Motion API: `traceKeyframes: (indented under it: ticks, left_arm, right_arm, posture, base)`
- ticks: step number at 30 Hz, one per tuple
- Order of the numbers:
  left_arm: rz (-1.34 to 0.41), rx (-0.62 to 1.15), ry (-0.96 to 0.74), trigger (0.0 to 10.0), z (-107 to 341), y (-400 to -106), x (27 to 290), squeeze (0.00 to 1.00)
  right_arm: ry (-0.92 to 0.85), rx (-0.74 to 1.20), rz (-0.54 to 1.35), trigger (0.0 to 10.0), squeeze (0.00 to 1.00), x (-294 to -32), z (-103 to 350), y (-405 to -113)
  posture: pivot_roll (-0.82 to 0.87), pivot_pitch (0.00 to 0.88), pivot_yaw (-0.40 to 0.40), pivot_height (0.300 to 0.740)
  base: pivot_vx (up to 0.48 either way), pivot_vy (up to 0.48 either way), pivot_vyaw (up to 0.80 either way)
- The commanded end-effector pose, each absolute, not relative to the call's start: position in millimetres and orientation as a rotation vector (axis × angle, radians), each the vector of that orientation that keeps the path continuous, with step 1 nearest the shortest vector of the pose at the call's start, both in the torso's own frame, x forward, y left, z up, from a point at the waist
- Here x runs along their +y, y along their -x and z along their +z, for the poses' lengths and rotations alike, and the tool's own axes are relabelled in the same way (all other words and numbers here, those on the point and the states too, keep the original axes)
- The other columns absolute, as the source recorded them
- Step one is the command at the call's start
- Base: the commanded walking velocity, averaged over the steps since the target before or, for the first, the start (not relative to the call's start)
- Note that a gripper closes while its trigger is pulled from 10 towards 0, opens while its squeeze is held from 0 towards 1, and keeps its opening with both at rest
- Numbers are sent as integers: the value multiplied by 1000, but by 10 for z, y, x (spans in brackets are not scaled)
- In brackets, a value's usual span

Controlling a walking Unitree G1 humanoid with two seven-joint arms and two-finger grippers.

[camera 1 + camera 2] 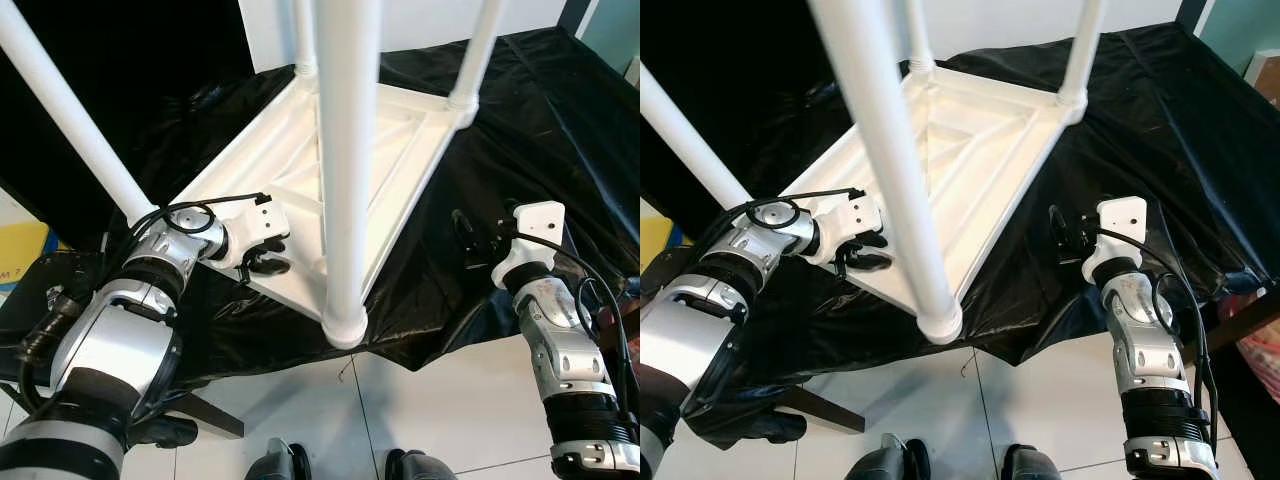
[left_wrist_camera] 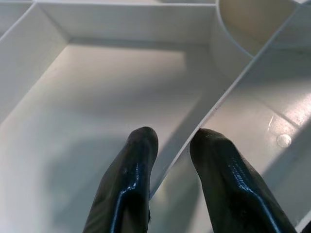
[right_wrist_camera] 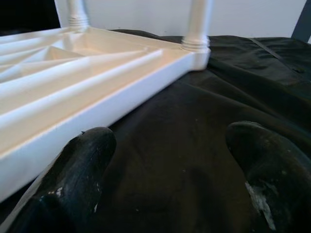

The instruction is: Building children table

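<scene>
Closed down to a narrow gap, the left gripper (image 2: 170,160) straddles a thin rib on the underside of the upturned white table top (image 1: 300,150), at its left edge. Four legs (image 1: 345,180) stand up from the corners, the nearest rising just beside that gripper. Off the table top's right edge, the right gripper (image 3: 170,174) hovers spread wide and empty above the black sheet (image 1: 540,120), aimed along the rim.
</scene>
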State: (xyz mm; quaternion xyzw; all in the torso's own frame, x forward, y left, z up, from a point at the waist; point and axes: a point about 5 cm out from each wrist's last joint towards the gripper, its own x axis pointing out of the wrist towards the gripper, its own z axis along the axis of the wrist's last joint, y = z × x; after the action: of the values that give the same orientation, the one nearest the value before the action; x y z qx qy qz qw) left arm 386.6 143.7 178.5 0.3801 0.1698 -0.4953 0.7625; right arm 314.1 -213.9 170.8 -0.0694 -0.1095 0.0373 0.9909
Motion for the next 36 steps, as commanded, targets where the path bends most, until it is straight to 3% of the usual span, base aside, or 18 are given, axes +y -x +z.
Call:
traceKeyframes:
  ticks: [1,13,25,26,31,32,36]
  left_arm:
    - [-978,403,-726,0,1708,-3868,1619,0]
    - [-849,288,-536,0,1716,-3863,1800,0]
    - [-875,157,-392,0,1595,-3783,1474,0]
    - [-878,150,-374,10000,1566,-3759,1448,0]
    - [-866,114,-278,10000,1592,-3715,1487,0]
    - [-859,95,-246,10000,1633,-3706,1527,1000]
    - [-841,41,-195,10000,1724,-3641,1618,1000]
  right_arm:
    - [133,-208,80,10000,0,-2108,1690,-3141]
    - [118,-214,79,10000,0,-2059,1719,-3177]
    - [103,-216,87,10000,0,-1996,1717,-3229]
    - [99,-219,88,10000,0,-1989,1720,-3229]
    - [82,-233,66,10000,0,-2033,1725,-3203]
    - [78,-236,60,10000,0,-2047,1724,-3183]
    - [71,-238,72,10000,0,-2056,1708,-3104]
  posture:
    - [-91,188,81,740]
    - [-83,176,75,740]
    - [-71,157,64,740]
    - [-71,152,65,740]
    - [-71,138,64,740]
    - [-71,137,64,740]
    - [-70,128,58,740]
  base:
    - [0,0,0]
    - [0,0,0]
    - [0,0,0]
    - [0,0,0]
    - [0,0,0]
    - [0,0,0]
    - [0,0,0]
